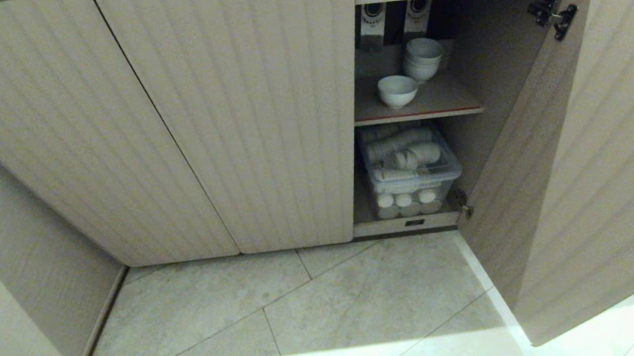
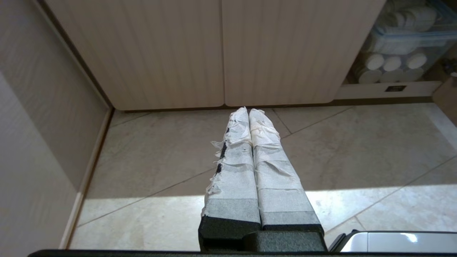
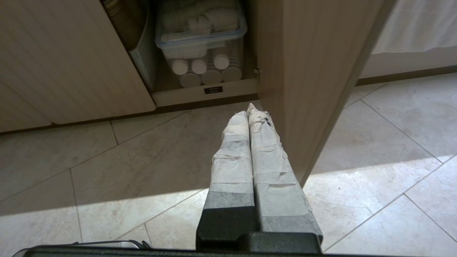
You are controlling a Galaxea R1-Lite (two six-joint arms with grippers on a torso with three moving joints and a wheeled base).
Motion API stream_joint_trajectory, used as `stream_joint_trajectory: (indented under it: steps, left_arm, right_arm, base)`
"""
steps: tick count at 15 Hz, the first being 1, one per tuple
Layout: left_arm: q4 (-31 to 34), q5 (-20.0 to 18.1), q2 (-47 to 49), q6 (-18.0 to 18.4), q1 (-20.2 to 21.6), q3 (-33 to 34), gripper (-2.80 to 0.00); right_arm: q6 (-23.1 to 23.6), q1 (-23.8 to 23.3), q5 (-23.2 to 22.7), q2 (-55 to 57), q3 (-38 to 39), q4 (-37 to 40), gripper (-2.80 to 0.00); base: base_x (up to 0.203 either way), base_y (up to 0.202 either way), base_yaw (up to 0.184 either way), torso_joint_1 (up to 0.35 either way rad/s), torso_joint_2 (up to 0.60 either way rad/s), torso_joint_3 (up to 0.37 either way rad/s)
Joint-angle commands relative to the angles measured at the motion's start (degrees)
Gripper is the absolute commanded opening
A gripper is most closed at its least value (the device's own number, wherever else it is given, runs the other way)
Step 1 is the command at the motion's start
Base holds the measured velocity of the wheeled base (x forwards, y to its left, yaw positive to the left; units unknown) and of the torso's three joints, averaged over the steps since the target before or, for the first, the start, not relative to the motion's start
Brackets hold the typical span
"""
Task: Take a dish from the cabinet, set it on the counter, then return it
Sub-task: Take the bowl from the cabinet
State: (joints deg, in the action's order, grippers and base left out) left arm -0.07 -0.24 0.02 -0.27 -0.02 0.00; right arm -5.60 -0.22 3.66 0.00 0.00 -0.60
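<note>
Left hand (image 2: 249, 111) – tape-wrapped fingers pressed together, clenched on nothing, parked low over the grey tiled floor (image 2: 357, 153) before the closed fluted doors. Right hand (image 3: 252, 109) – likewise clenched and empty, held just beside the edge of the open beige fluted door (image 3: 307, 89), aimed toward the lower compartment. Neither arm is seen in the head view.

Beyond the hands, the beige wood-grain cabinet (image 1: 233, 122) is seen with its right compartment open. The small plain white round ceramic bowl (image 1: 397, 91) is found upright on the red-edged inner shelf (image 1: 447, 105), near the front edge, just beside a stack of like white bowls (image 1: 423, 58) set further back. Below, a clear plastic lidded box of white cups (image 1: 409, 165) is stored.

Handling, as judged: bowl is light and stiff, glazed so probably slippery, and breakable if knocked against the stack. Rim is best pinched at the near side, one finger inside, one outside. No desk is in view.
</note>
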Motion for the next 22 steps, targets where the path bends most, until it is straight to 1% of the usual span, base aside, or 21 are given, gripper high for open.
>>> stream_joint_trajectory:
  steps: [1, 22]
  left_arm:
    - [-0.01, -0.02, -0.02, 0.00, 0.02, 0.00, -2.80]
    - [-0.01, -0.02, -0.02, 0.00, 0.02, 0.00, -2.80]
  right_arm:
    - [-0.03, 0.04, 0.03, 0.09, 0.00, -0.02, -2.80]
    - [-0.03, 0.04, 0.03, 0.06, 0.00, -0.02, -2.80]
  base:
    - [0.000, 0.104, -0.002, 0.002, 0.00, 0.002]
    - [0.000, 0.000, 0.000, 0.000, 0.00, 0.000]
